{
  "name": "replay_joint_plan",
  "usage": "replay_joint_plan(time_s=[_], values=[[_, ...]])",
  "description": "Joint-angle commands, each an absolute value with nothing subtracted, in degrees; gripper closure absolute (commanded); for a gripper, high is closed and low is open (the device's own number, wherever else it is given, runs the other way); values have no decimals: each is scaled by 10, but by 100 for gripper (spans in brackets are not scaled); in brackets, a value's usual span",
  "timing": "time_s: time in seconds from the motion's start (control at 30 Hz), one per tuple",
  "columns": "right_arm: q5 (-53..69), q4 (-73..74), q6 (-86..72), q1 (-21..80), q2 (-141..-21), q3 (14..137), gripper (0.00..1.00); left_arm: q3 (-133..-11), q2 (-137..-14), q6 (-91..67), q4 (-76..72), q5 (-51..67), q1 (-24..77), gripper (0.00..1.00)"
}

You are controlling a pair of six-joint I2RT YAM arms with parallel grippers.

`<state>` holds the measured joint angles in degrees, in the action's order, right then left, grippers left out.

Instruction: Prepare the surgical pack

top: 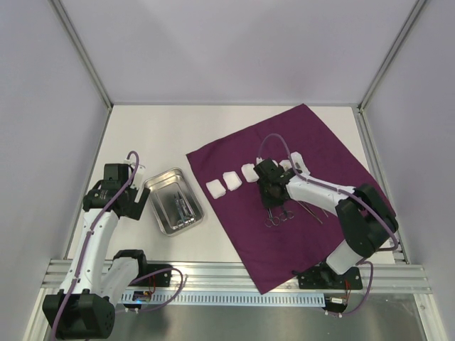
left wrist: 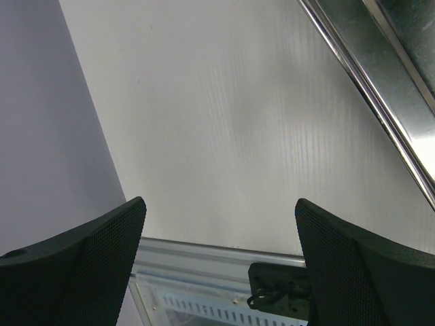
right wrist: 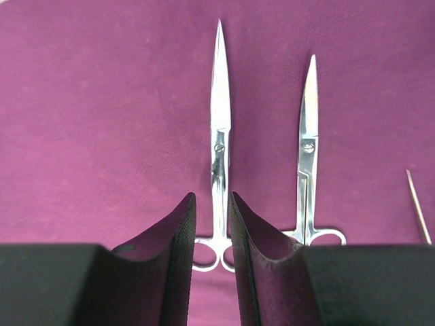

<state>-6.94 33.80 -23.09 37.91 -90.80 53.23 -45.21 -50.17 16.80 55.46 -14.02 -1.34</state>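
The dark purple cloth [top: 323, 138] lies spread flat at the right. Three white gauze pads [top: 232, 180] lie in a row on its left part. The shiny steel tray [top: 151, 186] sits on the table left of the cloth with instruments [top: 182, 207] in it. My right gripper [top: 274, 204] points down over the cloth. In the right wrist view its jaws [right wrist: 212, 204] stand a narrow gap apart, astride the shank of steel scissors [right wrist: 219, 129] lying flat on the cloth [right wrist: 102, 102]. A second pair [right wrist: 307, 149] lies beside it. My left gripper [left wrist: 221, 210] is open and empty beside the tray's edge [left wrist: 380, 75].
A thin steel instrument [right wrist: 418, 207] lies right of the second scissors. Another white pad [top: 297, 160] lies on the cloth behind the right arm. Grey walls close in the table on three sides. The aluminium rail [top: 234, 273] runs along the near edge.
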Motion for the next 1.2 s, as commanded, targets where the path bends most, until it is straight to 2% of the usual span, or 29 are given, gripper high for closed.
replay_joint_plan(time_s=[0.0, 0.33, 0.4, 0.43, 0.57, 1.17], values=[[-61, 330, -231, 374, -930, 528, 71, -450, -498, 163, 548, -141, -18, 0], [-45, 303, -234, 365, -985, 506, 73, -450, -497, 163, 548, -141, -18, 0], [-50, 301, -236, 364, -990, 504, 77, -450, -497, 163, 548, -141, -18, 0], [-56, 301, -238, 365, -988, 500, 83, -450, -497, 163, 547, -141, -18, 0], [-59, 300, -238, 365, -977, 500, 99, -450, -498, 164, 548, -140, -18, 0], [-57, 320, -235, 365, -882, 511, 100, -450, -503, 164, 548, -140, -18, 0]])
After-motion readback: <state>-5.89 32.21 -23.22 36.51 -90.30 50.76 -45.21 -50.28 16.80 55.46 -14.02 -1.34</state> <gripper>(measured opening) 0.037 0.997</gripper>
